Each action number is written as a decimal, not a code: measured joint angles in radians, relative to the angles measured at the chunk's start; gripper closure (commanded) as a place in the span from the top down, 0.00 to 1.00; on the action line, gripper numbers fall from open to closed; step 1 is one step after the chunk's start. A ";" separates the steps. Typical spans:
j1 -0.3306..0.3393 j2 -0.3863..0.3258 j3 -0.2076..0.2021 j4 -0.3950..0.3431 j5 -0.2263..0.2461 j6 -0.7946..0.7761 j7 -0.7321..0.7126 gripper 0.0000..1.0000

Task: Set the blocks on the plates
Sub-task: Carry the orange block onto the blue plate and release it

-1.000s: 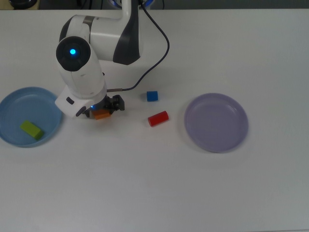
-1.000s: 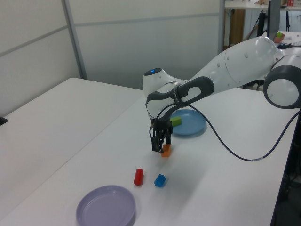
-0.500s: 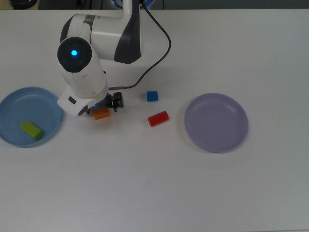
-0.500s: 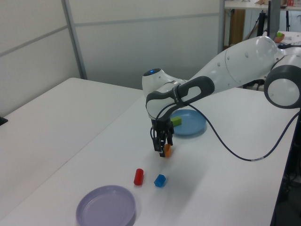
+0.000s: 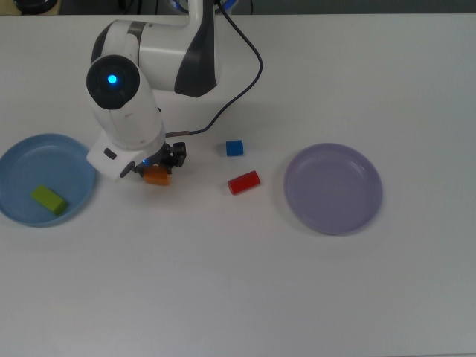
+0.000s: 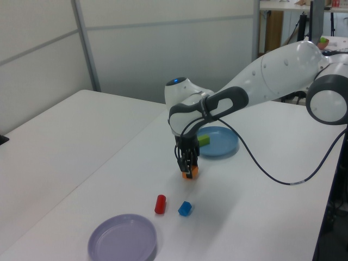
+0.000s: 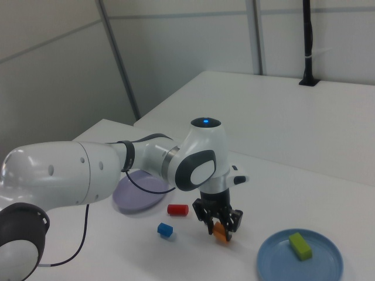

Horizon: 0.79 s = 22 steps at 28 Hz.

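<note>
We note the gripper (image 6: pixel 188 169) now clamped on the orange block (image 6: pixel 190 173) and barely shifted from a second ago, with the light blue plate (image 5: pixel 22 160) beyond it, so transport has yet to get under way.

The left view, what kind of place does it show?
Probably a robotics lab or test room: a white robot arm works over large plain white tables with grey partition walls behind, and its claw is at a small orange block.
</note>
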 measured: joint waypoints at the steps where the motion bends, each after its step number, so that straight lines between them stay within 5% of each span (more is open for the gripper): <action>1: -0.003 -0.005 -0.001 0.004 0.000 -0.005 -0.006 0.23; 12: -0.137 -0.106 -0.013 0.051 0.000 -0.088 -0.069 0.24; 22: -0.236 -0.014 -0.014 0.047 0.000 0.026 -0.109 0.25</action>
